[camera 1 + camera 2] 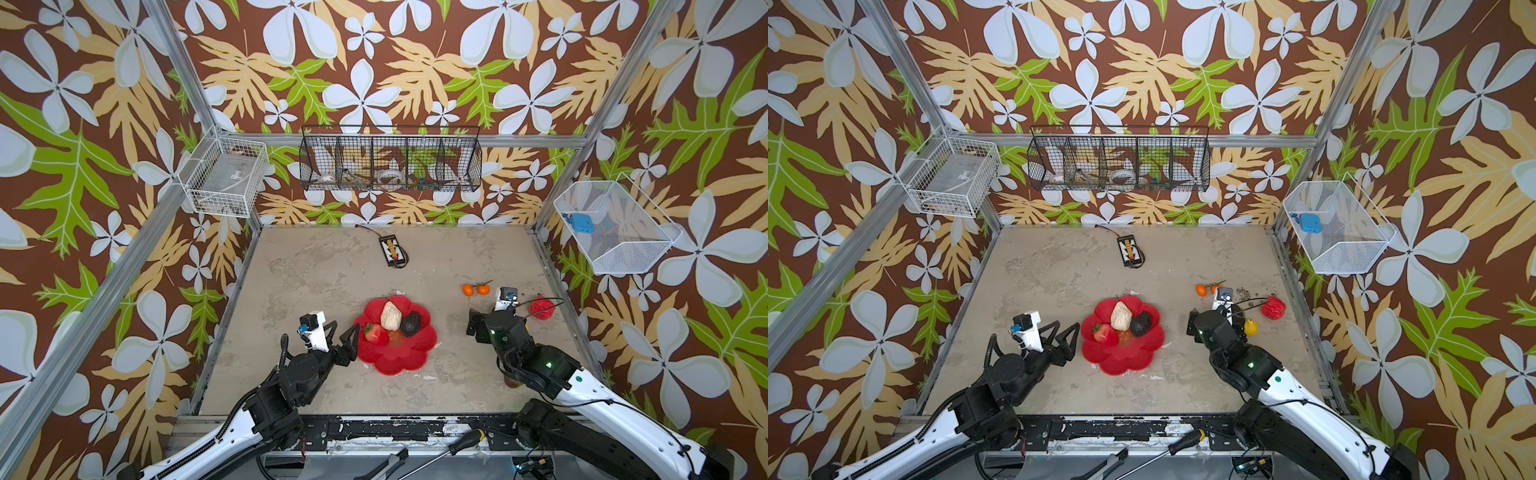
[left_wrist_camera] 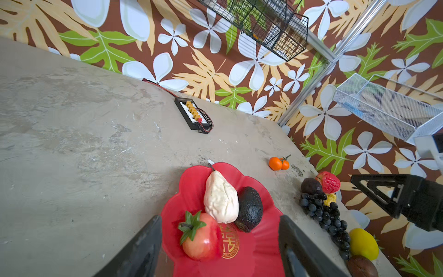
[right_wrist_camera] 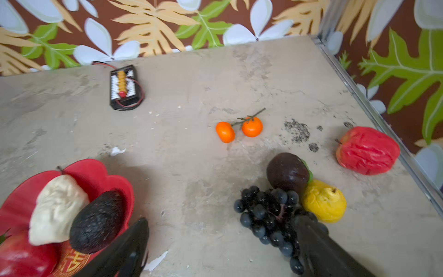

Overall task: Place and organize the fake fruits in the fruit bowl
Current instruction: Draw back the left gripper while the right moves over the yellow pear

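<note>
The red flower-shaped fruit bowl (image 1: 409,357) sits mid-table and holds a beige pear (image 1: 391,315), a dark avocado (image 1: 411,324) and a red tomato (image 1: 376,332). My left gripper (image 1: 345,326) hovers at the bowl's left rim, open and empty, and the tomato (image 2: 200,236) lies in the bowl beyond its fingers. To the right, on the table, are two oranges (image 3: 238,129), a wrinkled red apple (image 3: 368,151), a yellow lemon (image 3: 323,201), a dark round fruit (image 3: 287,171) and a grape bunch (image 3: 266,215). My right gripper (image 3: 221,218) is open, with one finger over the grapes.
A small black device with a cable (image 1: 392,251) lies near the back wall. Wire baskets hang on the back (image 1: 390,160), left (image 1: 226,178) and right (image 1: 615,226) walls. Another yellow fruit (image 2: 363,243) and a brown one (image 2: 362,266) lie by the right edge.
</note>
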Tool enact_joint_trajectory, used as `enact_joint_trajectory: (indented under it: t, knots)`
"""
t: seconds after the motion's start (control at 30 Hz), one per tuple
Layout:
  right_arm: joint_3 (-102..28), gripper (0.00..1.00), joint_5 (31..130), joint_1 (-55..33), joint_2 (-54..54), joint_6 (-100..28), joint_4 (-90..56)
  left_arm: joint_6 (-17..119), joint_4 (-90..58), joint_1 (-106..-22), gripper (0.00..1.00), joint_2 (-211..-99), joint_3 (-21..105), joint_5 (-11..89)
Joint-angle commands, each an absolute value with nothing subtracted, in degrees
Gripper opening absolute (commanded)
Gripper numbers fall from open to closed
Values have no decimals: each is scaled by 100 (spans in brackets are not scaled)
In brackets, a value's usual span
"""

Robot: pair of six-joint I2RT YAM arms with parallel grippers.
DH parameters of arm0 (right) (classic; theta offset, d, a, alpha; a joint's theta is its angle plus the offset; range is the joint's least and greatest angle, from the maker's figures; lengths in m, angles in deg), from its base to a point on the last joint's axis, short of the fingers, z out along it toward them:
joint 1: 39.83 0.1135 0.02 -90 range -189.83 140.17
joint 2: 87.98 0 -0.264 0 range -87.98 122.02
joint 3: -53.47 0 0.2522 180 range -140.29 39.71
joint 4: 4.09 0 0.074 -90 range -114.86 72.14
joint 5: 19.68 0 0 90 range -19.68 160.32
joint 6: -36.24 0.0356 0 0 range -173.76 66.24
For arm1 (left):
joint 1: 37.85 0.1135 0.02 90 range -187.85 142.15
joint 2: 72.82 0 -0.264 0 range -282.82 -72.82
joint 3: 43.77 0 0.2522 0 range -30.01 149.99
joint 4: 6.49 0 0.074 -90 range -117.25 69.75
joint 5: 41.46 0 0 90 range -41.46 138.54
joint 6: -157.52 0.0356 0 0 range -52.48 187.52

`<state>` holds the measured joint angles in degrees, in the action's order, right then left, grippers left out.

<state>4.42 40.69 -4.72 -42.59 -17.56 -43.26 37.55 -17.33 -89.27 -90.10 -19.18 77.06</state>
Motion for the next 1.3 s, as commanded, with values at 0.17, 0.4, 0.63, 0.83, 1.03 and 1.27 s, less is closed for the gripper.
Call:
enact_joint_trajectory:
  t: [0.17,0.4,0.63,0.83,1.03,1.27]
  knots:
    - [783,93,4609,-1120,-4267,-258,-5305,3842,-2192,-8918,78,-8437,-2295,7994]
    - [857,94,4077,-1125,-3854,1826,-6803,3956,-2034,-8918,79,-8333,-2377,7883]
    - [1049,95,4499,-1118,-3424,2546,-6908,3932,-2147,-8911,79,-8295,-2333,7878]
    - [913,92,4015,-1167,-3857,1277,-5900,3914,-2182,-8918,80,-8226,-2350,7863]
    - [309,91,4404,-2375,-3504,-454,-5297,3905,-2157,-8915,80,-8244,-2368,7860]
    - [101,84,5205,-3734,-2784,-1693,-4476,3905,-2149,-8917,80,-8253,-2377,7857]
